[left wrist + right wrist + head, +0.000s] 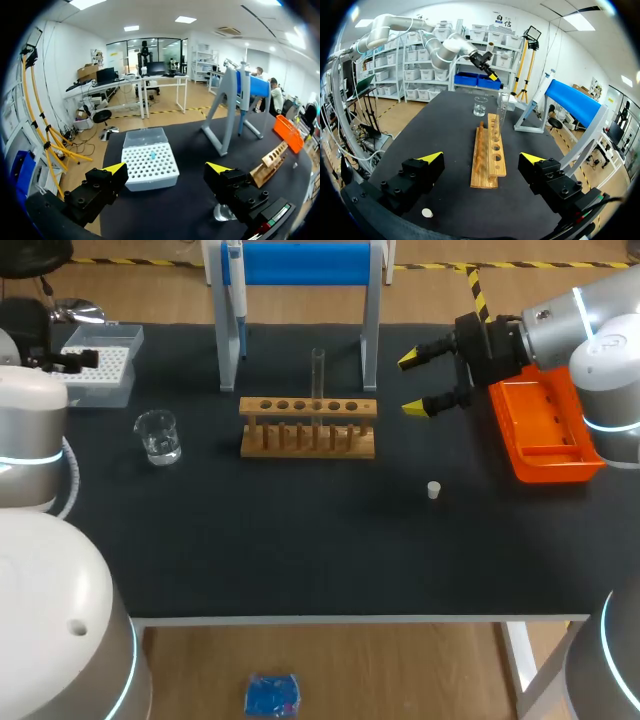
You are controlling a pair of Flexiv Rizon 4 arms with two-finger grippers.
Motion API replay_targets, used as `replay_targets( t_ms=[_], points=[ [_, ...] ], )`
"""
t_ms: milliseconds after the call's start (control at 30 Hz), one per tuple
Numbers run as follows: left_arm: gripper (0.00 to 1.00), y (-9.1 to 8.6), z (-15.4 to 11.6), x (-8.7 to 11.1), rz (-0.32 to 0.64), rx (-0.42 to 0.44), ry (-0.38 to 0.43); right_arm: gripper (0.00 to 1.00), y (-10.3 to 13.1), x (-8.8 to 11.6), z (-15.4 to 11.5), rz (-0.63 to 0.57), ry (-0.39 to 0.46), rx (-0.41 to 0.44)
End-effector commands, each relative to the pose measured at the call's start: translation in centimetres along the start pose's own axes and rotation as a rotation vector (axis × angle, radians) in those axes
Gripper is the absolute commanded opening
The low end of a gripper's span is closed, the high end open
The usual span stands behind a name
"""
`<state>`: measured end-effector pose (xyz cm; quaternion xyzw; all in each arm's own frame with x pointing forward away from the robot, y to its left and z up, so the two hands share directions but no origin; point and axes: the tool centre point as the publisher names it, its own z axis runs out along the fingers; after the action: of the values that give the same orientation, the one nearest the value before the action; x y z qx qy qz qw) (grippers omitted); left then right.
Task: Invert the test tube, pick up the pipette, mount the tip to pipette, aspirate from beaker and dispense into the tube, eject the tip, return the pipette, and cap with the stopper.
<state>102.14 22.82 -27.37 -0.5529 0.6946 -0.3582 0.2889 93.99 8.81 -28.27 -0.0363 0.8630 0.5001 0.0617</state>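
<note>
A small white stopper [433, 490] lies by itself on the black desk [300, 560]. It is a bit right of the middle and closer to the near edge than the other things. In the right wrist view the stopper [427, 213] lies low beside one finger and does not touch it.

Farther in, a clear glass beaker [158, 436] with a little water stands toward the left edge. Near the middle of the desk stands a long light wooden rack with a row of holes [308, 427]. A thin clear glass test tube [318, 375] stands upright in one of the middle holes.

The right gripper [412, 383] hangs over the desk just right of the rack. It is between the rack and an orange plastic tray [545, 430] that sits by the right edge. Its yellow-tipped fingers are spread wide and hold nothing. In the right wrist view the right gripper [481, 159] points along the rack [490, 160], with the test tube [501, 107] and the beaker [480, 106] farther ahead.

The left gripper [167, 170] is over the far left corner. Its fingers are spread wide too, with nothing in them. A white tip box full of little holes [150, 165], with a clear lid, sits on the desk right ahead of it.

At the far edge stands a tall blue and white stand [300, 265]. A blue and white pipette [237, 290] hangs on its left side.
</note>
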Motion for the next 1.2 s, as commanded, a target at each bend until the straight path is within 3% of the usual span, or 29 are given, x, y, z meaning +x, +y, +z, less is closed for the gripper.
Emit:
replay_targets(
  t_ms=[33,433,567,600,767,800,1000,1200],
  points=[
    [0.99,0.4,2.2,-0.4,-0.006,0.010,-0.019,1.00,0.0,0.0,-0.1,0.000,0.000,0.002],
    [1.00,0.3,5.8,-0.7,-0.031,0.003,-0.036,1.00,0.0,0.0,-0.1,0.000,0.000,0.002],
    [0.95,0.1,6.9,-0.7,-0.034,-0.001,-0.033,1.00,0.0,0.0,-0.1,0.000,0.000,0.002],
    [0.90,0.1,7.1,-0.7,-0.035,-0.004,-0.034,1.00,0.0,0.0,-0.1,0.000,0.000,0.002],
    [0.85,0.1,8.0,-0.8,-0.045,-0.011,-0.038,1.00,0.0,0.0,-0.1,0.000,0.000,0.002],
    [0.73,0.1,8.2,-0.8,-0.047,-0.016,-0.039,1.00,0.0,0.0,-0.1,0.000,0.000,0.002],
    [0.68,0.4,9.0,-0.9,-0.064,-0.025,-0.049,1.00,0.0,0.0,-0.1,0.000,0.000,0.002],
    [0.52,0.5,9.8,-1.0,-0.094,-0.022,-0.061,1.00,0.0,0.0,-0.1,0.000,0.000,0.002]
  ],
)
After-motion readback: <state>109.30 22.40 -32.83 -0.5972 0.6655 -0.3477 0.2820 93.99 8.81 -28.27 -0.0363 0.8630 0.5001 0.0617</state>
